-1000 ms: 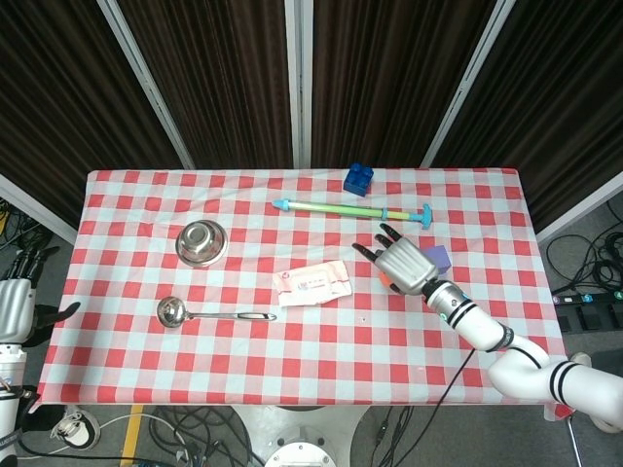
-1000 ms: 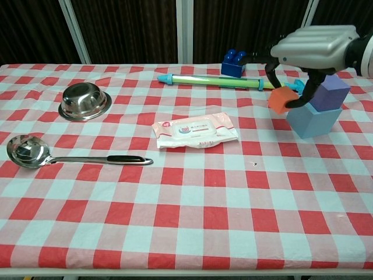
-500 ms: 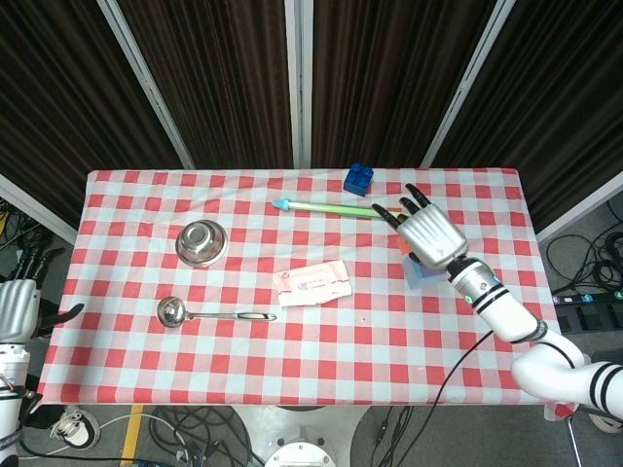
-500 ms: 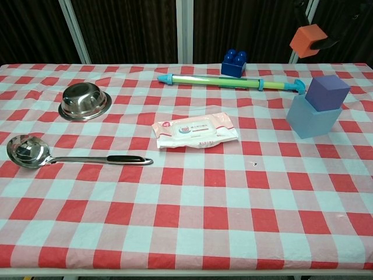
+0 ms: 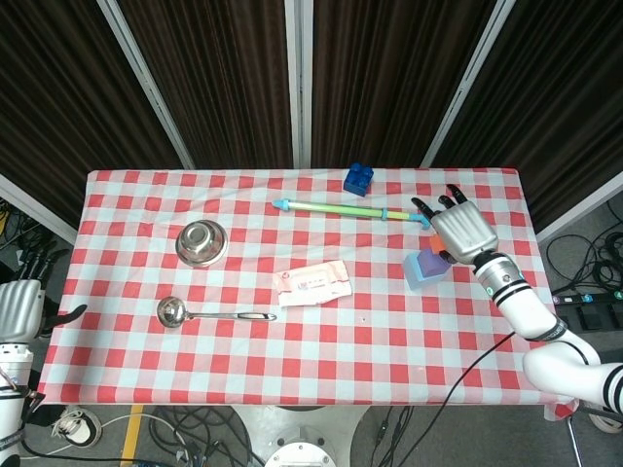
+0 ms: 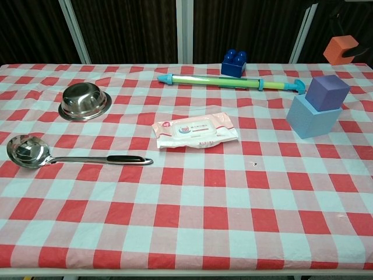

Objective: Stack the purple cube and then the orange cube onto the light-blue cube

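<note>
Two of the three cubes are stacked: the small purple cube (image 6: 327, 92) sits tilted on the larger light-blue cube (image 6: 312, 118) at the right of the checked surface (image 6: 186, 192). Since the previous frames the right hand (image 5: 461, 230) has carried the small orange cube (image 6: 341, 49) from beside the stack up and rightward; its fingers grasp it at the upper right of the chest view, above the stack. Lowering remains. Left hand (image 5: 19, 309) idle at the lower left, fingers released
</note>
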`<action>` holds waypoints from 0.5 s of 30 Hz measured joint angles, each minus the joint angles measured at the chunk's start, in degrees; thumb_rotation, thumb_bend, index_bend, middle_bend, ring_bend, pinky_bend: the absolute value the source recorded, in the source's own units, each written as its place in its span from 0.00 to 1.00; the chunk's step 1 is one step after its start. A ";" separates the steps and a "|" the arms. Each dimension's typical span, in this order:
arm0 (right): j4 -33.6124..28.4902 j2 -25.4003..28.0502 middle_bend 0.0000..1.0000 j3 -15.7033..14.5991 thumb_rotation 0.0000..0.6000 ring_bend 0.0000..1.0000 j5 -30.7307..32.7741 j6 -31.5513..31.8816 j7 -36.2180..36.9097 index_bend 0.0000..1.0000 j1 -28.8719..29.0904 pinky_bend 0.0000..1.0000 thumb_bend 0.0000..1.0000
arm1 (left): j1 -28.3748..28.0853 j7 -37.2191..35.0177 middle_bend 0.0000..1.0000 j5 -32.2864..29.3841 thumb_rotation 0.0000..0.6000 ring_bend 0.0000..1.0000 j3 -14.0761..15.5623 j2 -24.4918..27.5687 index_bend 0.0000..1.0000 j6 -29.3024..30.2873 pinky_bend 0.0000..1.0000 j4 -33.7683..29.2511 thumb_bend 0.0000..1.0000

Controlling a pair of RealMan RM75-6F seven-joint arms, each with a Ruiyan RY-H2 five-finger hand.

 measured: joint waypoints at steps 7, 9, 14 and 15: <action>0.01 -0.15 0.51 -1.38 1.00 0.18 2.83 -1.47 -1.47 0.00 1.08 0.06 0.15 | 0.05 -0.04 0.20 0.00 1.00 0.14 0.02 -0.02 0.22 0.09 0.31 0.07 0.06; -0.07 -0.19 0.51 -1.64 1.00 0.18 2.75 -1.60 -1.50 0.00 1.24 0.06 0.15 | 0.03 -0.15 0.20 -0.08 1.00 0.14 -0.02 -0.03 0.22 0.01 0.31 0.08 0.06; 0.00 -0.35 0.51 -2.15 1.00 0.18 2.86 -1.64 -1.22 0.00 1.40 0.07 0.15 | -0.04 -0.22 0.20 -0.10 1.00 0.14 -0.05 -0.03 0.22 -0.07 0.31 0.11 0.06; 0.10 -0.43 0.51 -2.23 1.00 0.18 2.92 -1.66 -1.19 0.00 1.43 0.07 0.15 | -0.03 -0.20 0.20 -0.06 1.00 0.14 -0.05 -0.03 0.22 -0.01 0.31 0.09 0.06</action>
